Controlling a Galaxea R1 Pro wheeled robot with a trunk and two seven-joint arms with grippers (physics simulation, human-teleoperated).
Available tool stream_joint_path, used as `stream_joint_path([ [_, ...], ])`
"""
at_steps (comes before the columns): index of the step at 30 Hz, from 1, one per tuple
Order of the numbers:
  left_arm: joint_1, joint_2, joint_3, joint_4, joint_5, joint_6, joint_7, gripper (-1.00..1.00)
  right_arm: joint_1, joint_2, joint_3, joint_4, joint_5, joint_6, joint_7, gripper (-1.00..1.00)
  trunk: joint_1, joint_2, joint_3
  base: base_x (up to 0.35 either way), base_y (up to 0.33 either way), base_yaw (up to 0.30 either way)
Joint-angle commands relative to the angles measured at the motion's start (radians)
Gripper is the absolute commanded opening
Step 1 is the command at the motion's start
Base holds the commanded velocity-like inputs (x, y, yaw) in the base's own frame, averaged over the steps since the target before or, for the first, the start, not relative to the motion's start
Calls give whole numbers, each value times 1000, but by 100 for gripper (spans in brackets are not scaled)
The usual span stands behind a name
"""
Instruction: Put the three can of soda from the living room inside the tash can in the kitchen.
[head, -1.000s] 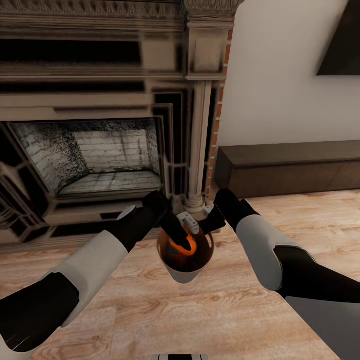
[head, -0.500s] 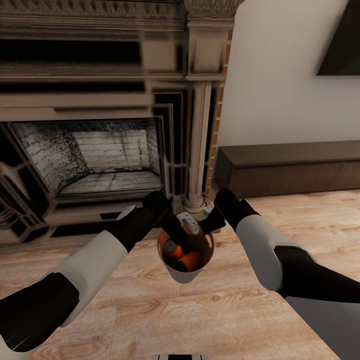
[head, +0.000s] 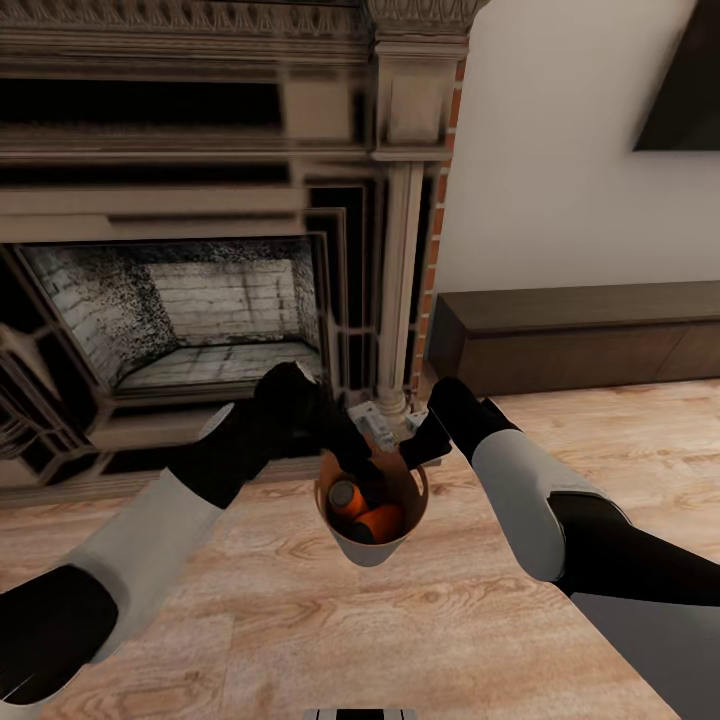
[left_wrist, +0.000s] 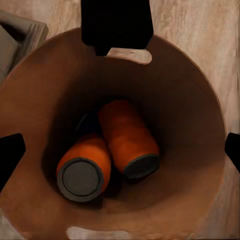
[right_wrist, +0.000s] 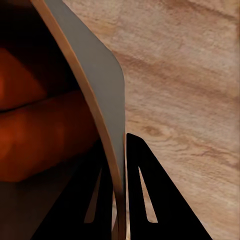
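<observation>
Head view puts us in front of the fireplace (head: 170, 300), and we use the tash can (head: 372, 545) as our landmark. To its left, our left gripper (head: 352, 452) hangs just above the rim; in the left wrist view its fingers (left_wrist: 11, 155) stand wide apart and hold nothing. Inside the bin lie two orange cans of soda (left_wrist: 107, 152), side by side on the brown bottom and touching; a dark shape behind them may be the third, but we cannot tell. On the bin's right side, our right gripper (right_wrist: 121, 200) is pinched closed on the wall, one finger inside and one outside. Beyond the bin to the right runs the low dark cabinet (head: 580, 335). We judge the carry to the kitchen comes next: we should lift the left arm clear and keep the bin upright and the pinch firm.
</observation>
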Motion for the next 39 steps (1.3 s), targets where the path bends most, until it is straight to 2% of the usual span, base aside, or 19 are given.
stream_joint_path([
  [1,3,18,3,-26,0,0,-17,100,0,0,-7,0,-27,9,6,-100,0,0,0,0,0,0],
  [2,10,71,34,-88,1,0,-68,100,0,0,-7,1,-27,9,6,-100,0,0,0,0,0,0],
  [3,11,86,51,-104,1,0,-84,100,0,0,-7,2,-26,9,6,-100,0,0,0,0,0,0],
  [4,14,122,116,-135,2,0,-125,100,0,0,-7,3,-26,9,7,-100,0,0,0,0,0,0],
  [6,16,154,173,-152,2,0,-151,100,0,0,-7,4,-26,9,7,-100,0,0,0,0,0,0],
  [7,17,190,219,-162,2,0,-170,100,0,0,-7,4,-26,9,7,-100,0,0,0,0,0,0],
  [12,54,236,325,-154,-3,-67,-168,100,0,0,-9,4,-26,9,7,-100,0,0,0,0,0,0],
  [14,119,243,440,-128,-3,-150,-117,100,0,0,-11,4,-25,9,7,-100,0,0,0,0,0,0],
  [15,135,243,474,-119,-2,-171,-99,100,0,0,-12,4,-25,9,7,-100,0,0,0,0,0,0],
  [16,164,243,544,-94,-2,-220,-65,100,0,-1,-14,4,-25,9,7,-100,0,0,0,0,0,0],
  [17,177,243,580,-75,-1,-249,-49,100,0,-1,-15,4,-25,9,6,-100,0,0,0,0,0,0],
  [20,218,241,765,83,8,-433,14,100,0,-6,-16,2,-25,9,6,-100,0,0,0,0,0,0],
  [21,222,241,798,121,9,-472,27,100,0,-9,-15,2,-25,9,6,-100,0,0,0,0,0,0],
  [22,231,240,881,247,13,-594,83,100,0,-24,-16,3,-25,9,6,-100,0,0,0,0,0,0],
  [24,236,240,941,372,18,-712,141,100,1,-42,-15,4,-25,9,7,-100,0,0,0,0,0,0],
  [25,238,240,994,520,23,-860,206,100,2,-63,-16,6,-25,9,8,-100,0,0,0,0,0,0],
  [26,240,240,1009,578,24,-924,238,100,5,-74,-16,7,-25,9,8,-100,0,0,0,0,0,0],
  [31,288,237,1031,714,28,-1088,354,100,11,-104,-54,8,-25,9,9,-100,0,0,0,0,0,0],
  [39,361,212,1039,746,30,-1162,446,100,13,-150,-79,31,-25,9,16,-100,3,-1,-23,0,0,0],
])
